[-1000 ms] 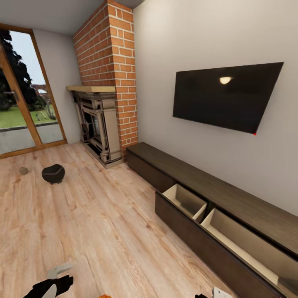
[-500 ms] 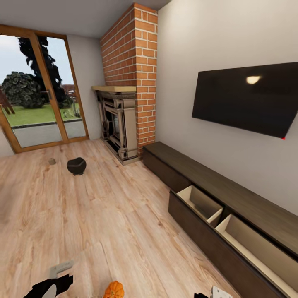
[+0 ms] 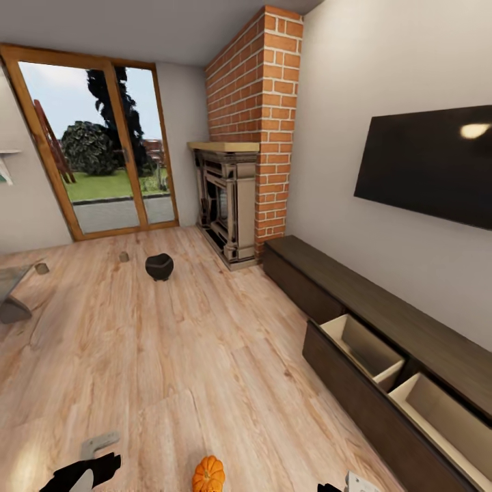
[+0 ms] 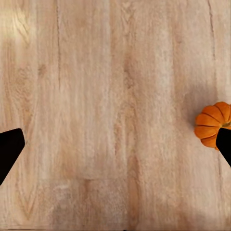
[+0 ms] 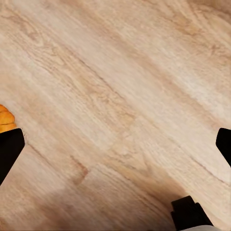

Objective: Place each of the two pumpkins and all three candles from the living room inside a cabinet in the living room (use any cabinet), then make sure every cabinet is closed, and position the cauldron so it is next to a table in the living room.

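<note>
**Both grippers empty and open over bare floor, one pumpkin between them**

Pumpkin sits on the wood floor at the bottom edge of the head view, between the two arms. In the left wrist view the pumpkin is just beside one black fingertip, apart from the other; jaws spread wide, nothing between them. Left gripper hangs over bare planks. Right gripper likewise: jaws wide apart, nothing held, an orange sliver of the pumpkin next to one fingertip.

Cabinet runs along the right wall under the TV. Its near front stands pulled out into the room, two tan compartments exposed; the far front near the brick fireplace is flush.

Cauldron stands on the floor mid-room, well apart from the cabinet, toward the glass door. One candle near it, another candle further left by a grey table edge.

Wide open floor between robot and cauldron; drawer front is the nearest edge on the right.
</note>
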You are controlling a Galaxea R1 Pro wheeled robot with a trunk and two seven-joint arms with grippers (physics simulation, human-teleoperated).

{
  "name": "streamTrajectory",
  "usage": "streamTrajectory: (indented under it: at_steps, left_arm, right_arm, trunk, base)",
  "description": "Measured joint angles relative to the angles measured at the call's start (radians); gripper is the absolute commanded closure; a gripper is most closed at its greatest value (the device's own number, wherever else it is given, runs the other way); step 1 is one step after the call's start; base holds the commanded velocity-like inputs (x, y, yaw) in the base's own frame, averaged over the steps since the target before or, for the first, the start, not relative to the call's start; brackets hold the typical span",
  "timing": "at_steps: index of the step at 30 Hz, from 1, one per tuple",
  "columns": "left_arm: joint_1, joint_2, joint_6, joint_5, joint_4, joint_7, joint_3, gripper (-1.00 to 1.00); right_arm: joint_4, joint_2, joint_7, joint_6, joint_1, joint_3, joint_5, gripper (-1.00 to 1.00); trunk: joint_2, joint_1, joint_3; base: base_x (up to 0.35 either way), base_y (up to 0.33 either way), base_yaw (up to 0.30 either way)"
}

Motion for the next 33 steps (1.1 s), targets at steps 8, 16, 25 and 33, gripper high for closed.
streamTrajectory:
  at_steps: [8,16,25,33]
  left_arm:
    - [0.000,0.000,-0.002,0.000,0.000,0.000,-0.001,-1.00]
    - [0.000,0.000,-0.003,0.000,0.000,0.000,-0.001,-1.00]
    - [0.000,0.000,-0.003,-0.002,0.020,0.000,-0.003,-1.00]
    - [0.000,0.000,-0.003,-0.003,0.022,0.000,-0.003,-1.00]
  right_arm:
    - [0.000,0.000,0.001,0.000,0.000,0.000,0.000,-1.00]
    - [0.000,0.000,0.001,0.000,0.000,0.000,0.000,-1.00]
    - [0.000,-0.001,0.001,0.000,0.000,0.000,0.000,-1.00]
    - [0.000,-0.001,0.001,0.000,0.000,0.000,0.000,-1.00]
  trunk:
    - [0.000,0.000,0.000]
    - [0.000,0.000,0.000]
    - [0.000,0.000,0.000]
    - [0.000,0.000,0.000]
  base:
    - [0.000,-0.005,0.292]
    - [0.007,-0.122,0.292]
    - [0.160,-0.091,0.112]
    - [0.083,-0.121,0.003]
